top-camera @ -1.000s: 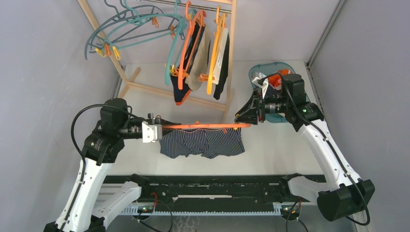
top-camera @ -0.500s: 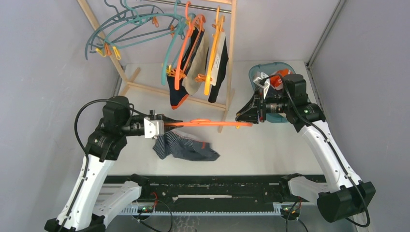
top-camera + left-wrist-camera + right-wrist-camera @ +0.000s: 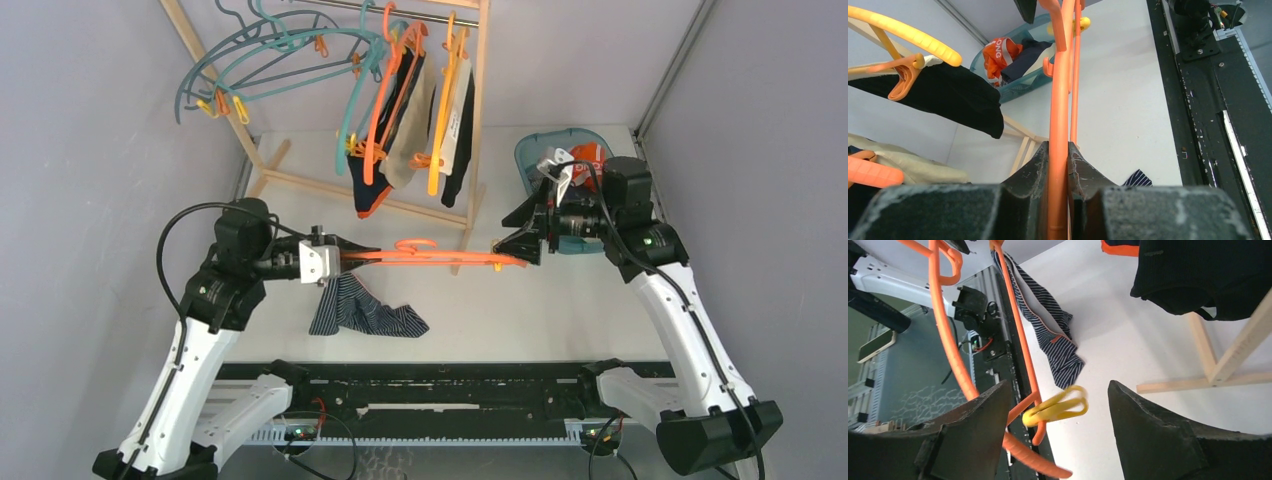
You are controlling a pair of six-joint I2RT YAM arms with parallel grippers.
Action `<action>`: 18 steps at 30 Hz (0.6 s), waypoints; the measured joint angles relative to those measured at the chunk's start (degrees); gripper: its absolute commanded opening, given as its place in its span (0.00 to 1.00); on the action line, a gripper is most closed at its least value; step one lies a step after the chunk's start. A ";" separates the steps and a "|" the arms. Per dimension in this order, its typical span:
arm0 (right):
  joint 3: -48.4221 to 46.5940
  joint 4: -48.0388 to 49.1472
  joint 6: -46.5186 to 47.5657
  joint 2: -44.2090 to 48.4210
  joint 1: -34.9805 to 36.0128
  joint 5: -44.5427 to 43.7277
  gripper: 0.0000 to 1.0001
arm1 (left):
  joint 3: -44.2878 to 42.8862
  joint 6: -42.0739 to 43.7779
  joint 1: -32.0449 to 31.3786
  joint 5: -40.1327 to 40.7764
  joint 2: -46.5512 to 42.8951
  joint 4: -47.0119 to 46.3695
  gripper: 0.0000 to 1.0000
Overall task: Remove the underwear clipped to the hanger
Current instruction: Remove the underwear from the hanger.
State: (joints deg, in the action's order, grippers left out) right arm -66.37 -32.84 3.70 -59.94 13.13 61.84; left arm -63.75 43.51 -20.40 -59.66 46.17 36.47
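Note:
An orange hanger [image 3: 430, 258] lies level between my two arms. My left gripper [image 3: 338, 259] is shut on its left end, and the bar is pinched between the pads [image 3: 1058, 165]. The navy striped underwear [image 3: 365, 312] hangs from that left end, its loose side sagging onto the table [image 3: 1058, 347]. My right gripper [image 3: 522, 246] stands open around the hanger's right end. An empty yellow clip [image 3: 1058, 407] sits between its fingers, touching neither. More underwear hangs on the rack: navy with orange trim [image 3: 372, 195], beige [image 3: 410, 140] and black [image 3: 458, 140].
The wooden rack [image 3: 300, 182] stands at the back with bare teal hangers [image 3: 260, 60] on its left. A teal basket [image 3: 528, 160] with clothes in it sits behind my right gripper. A black rail [image 3: 430, 385] runs along the near edge.
The striped underwear came off the right clip and its right side dropped to the table. My right gripper opened and drew slightly right. The left grip is unchanged.

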 measured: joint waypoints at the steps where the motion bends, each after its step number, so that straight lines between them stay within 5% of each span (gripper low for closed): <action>1: -0.11 -0.39 0.26 0.57 -0.59 -0.46 0.72 | 0.24 -0.02 0.00 0.04 0.07 -0.02 0.00; 12: -6.80 -3.93 4.04 5.09 -3.82 -3.21 0.75 | 0.33 -2.40 -0.07 1.68 2.84 -1.46 0.00; 18: -9.86 -9.90 13.27 4.85 5.84 -9.46 0.74 | 0.33 -4.13 -0.20 3.04 4.09 -1.64 0.00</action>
State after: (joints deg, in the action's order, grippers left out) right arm -76.23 -42.74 16.97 -55.09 18.96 52.38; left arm -63.42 39.38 -20.60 -56.62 50.26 34.83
